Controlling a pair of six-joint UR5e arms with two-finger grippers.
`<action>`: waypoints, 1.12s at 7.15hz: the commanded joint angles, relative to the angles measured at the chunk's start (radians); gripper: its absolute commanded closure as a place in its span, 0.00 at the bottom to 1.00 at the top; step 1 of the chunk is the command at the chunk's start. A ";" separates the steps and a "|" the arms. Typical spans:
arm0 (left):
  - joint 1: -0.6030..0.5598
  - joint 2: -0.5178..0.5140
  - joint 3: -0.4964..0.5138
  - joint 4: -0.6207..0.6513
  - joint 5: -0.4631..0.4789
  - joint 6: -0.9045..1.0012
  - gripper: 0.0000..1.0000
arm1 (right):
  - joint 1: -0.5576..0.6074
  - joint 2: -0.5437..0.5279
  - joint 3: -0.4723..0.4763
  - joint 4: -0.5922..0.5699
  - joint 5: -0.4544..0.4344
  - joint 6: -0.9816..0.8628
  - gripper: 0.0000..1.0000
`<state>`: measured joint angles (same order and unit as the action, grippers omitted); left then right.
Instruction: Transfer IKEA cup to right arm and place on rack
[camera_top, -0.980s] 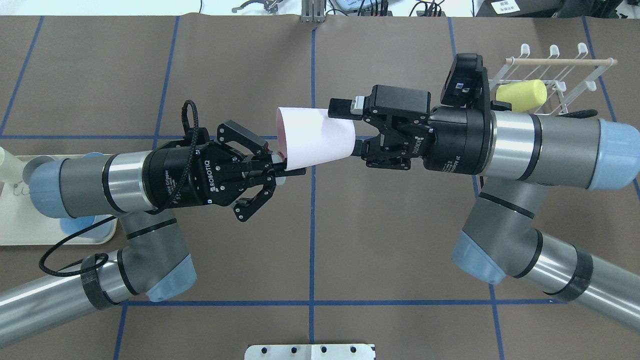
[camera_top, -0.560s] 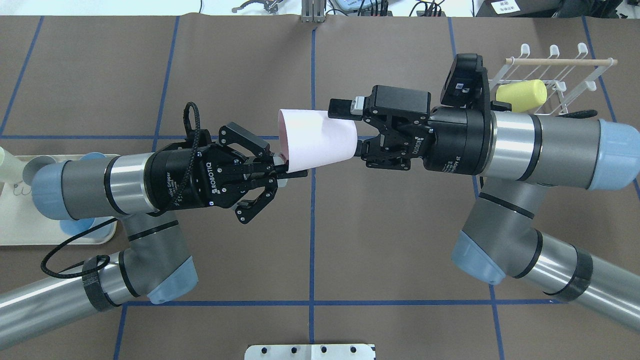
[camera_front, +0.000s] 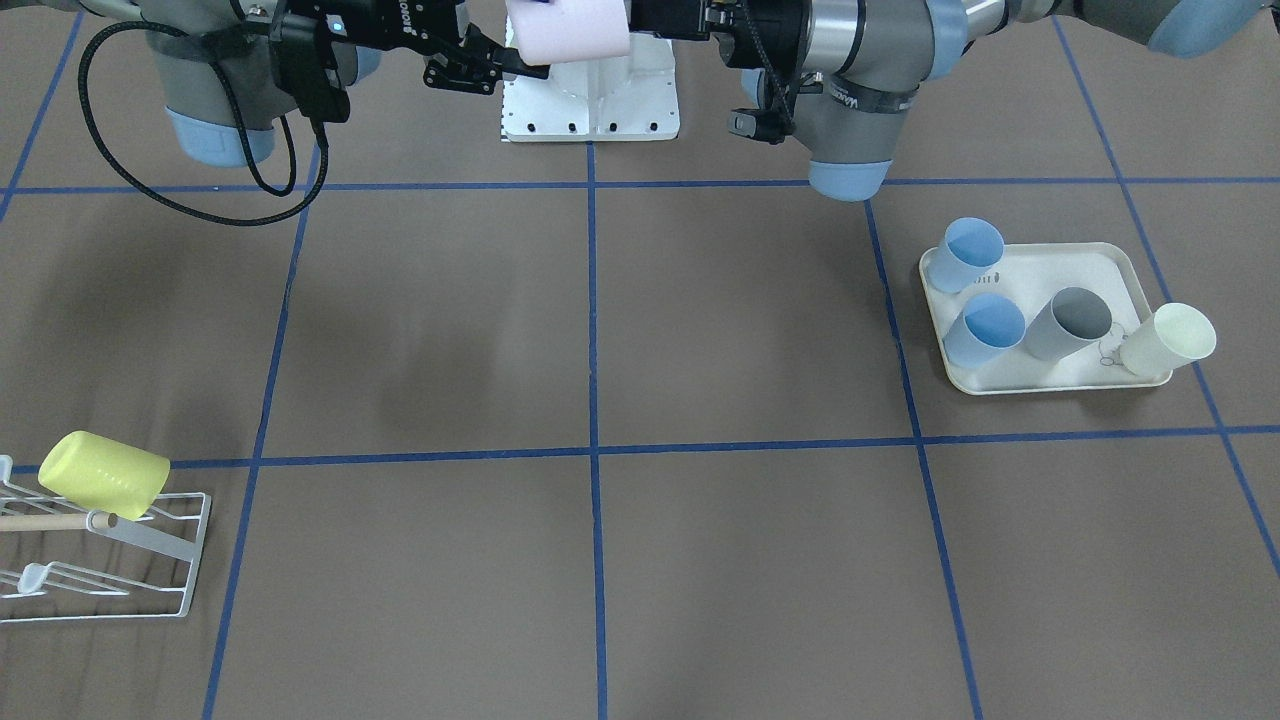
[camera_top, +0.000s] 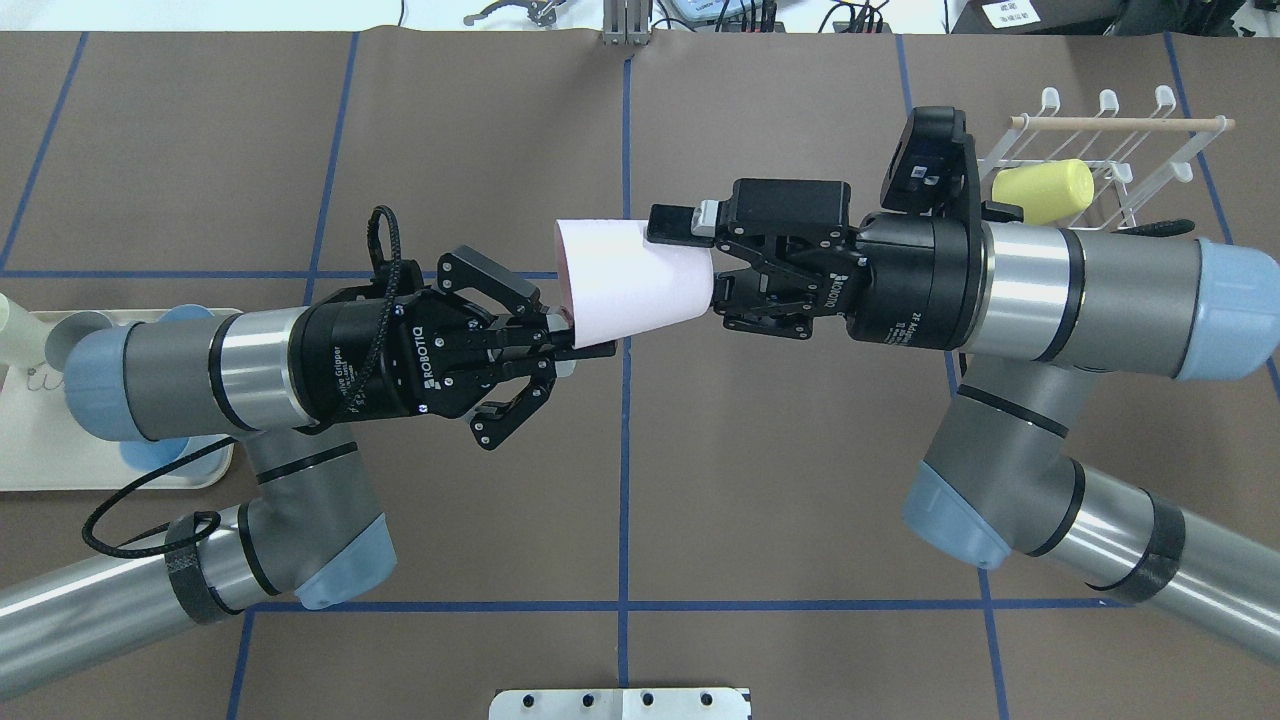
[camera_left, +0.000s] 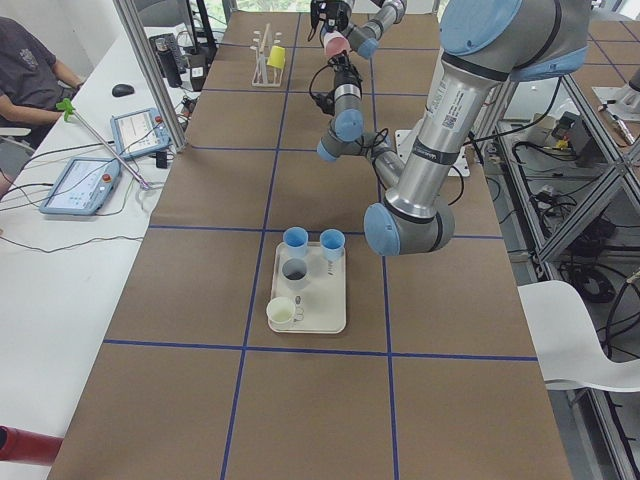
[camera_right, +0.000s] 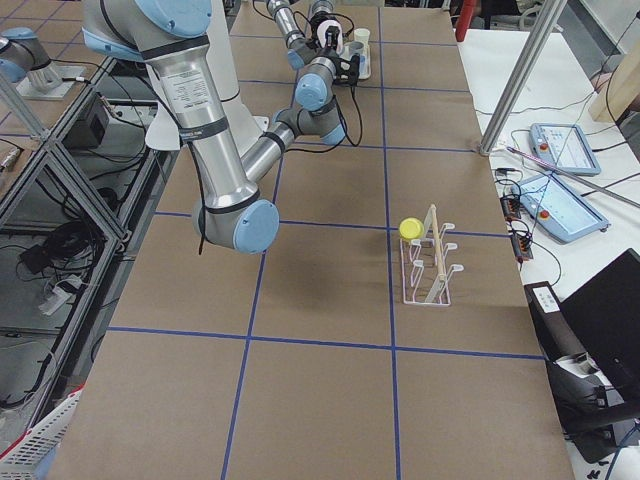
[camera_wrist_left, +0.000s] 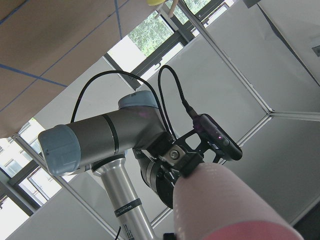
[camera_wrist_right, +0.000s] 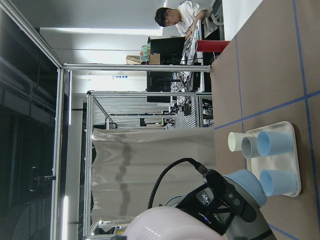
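Note:
The pink IKEA cup (camera_top: 630, 280) hangs on its side in mid-air above the table's middle, between the two arms. My left gripper (camera_top: 590, 345) is shut on the cup's rim at its wide open end. My right gripper (camera_top: 692, 262) straddles the narrow base end, its upper finger (camera_top: 680, 224) lying against the cup wall and the lower one tucked under the base. The front-facing view cuts the cup (camera_front: 570, 30) off at the top edge. The white wire rack (camera_top: 1110, 150) with its wooden dowel stands at the far right, behind my right wrist.
A yellow cup (camera_top: 1045, 190) lies on the rack (camera_front: 100, 560). A cream tray (camera_front: 1040, 380) on the left side holds two blue cups (camera_front: 985, 335), a grey cup and a cream cup. A white mounting plate (camera_front: 590, 110) sits at the robot's base.
My right gripper's fingers have drawn in onto the cup's base end. The left gripper and the cup have shifted only slightly.

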<state>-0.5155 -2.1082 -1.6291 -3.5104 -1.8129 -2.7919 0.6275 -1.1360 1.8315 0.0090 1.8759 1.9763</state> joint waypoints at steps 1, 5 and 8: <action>-0.001 0.002 0.000 -0.001 0.006 0.003 0.37 | 0.000 -0.001 0.000 0.006 0.000 0.001 0.60; -0.064 0.085 -0.009 0.010 0.012 0.053 0.19 | 0.005 -0.002 0.002 0.012 -0.038 -0.001 0.64; -0.272 0.172 0.009 0.096 -0.163 0.189 0.01 | 0.146 -0.013 -0.088 -0.015 -0.063 -0.017 0.68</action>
<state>-0.6937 -1.9587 -1.6293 -3.4746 -1.8662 -2.6785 0.6976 -1.1456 1.7948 0.0108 1.8126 1.9652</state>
